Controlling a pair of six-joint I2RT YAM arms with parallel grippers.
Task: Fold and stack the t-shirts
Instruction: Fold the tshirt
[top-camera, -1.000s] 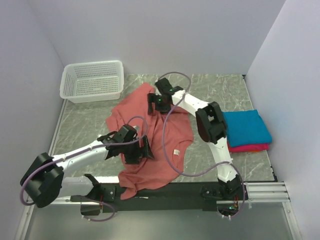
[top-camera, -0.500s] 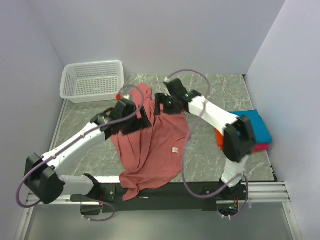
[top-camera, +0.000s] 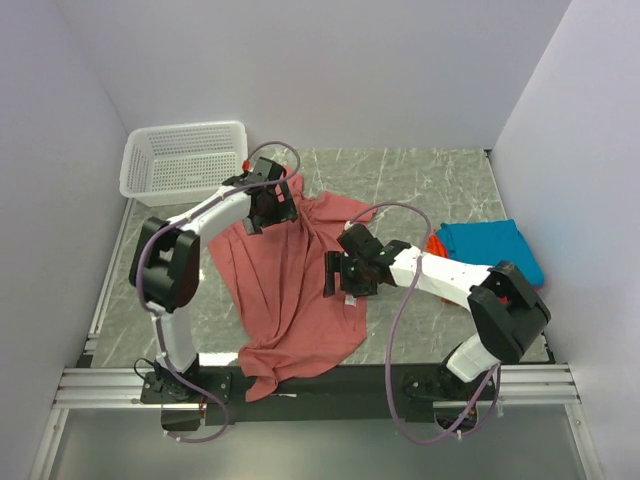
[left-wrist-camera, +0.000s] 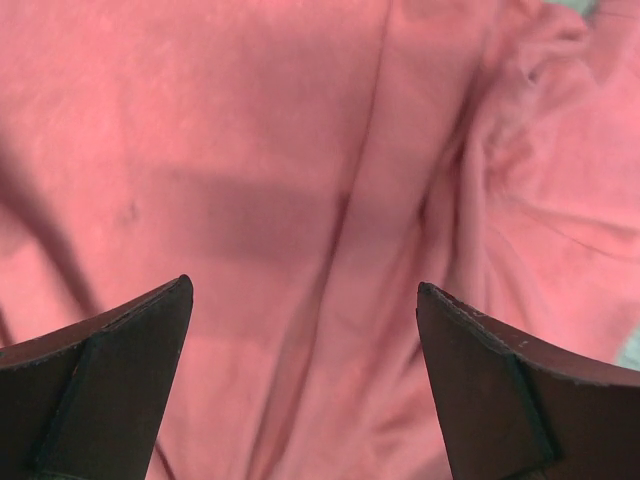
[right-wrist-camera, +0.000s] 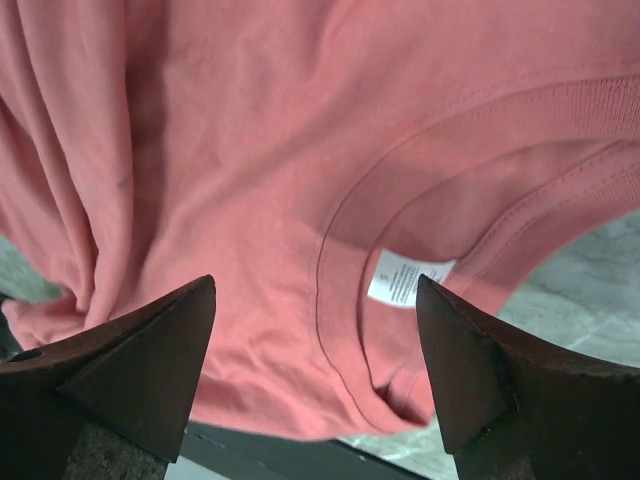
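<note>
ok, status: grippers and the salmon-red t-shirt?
Left gripper open, over the far part of the salmon-red cloth t-shirt. Right gripper open, over the white neck label. Shirt rumpled, unfolded. Nothing in either grip.

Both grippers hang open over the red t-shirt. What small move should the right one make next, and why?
Probably lower the right gripper and close on the collar near the white label: its jaws stand open above the crumpled salmon-red t-shirt, which nothing holds yet.

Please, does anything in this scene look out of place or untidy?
Yes. The salmon-red t-shirt lies unfolded and wrinkled in the middle of the table, and its near end spills over the front edge onto the black bar. The teal t-shirt at the right is folded neatly.
</note>
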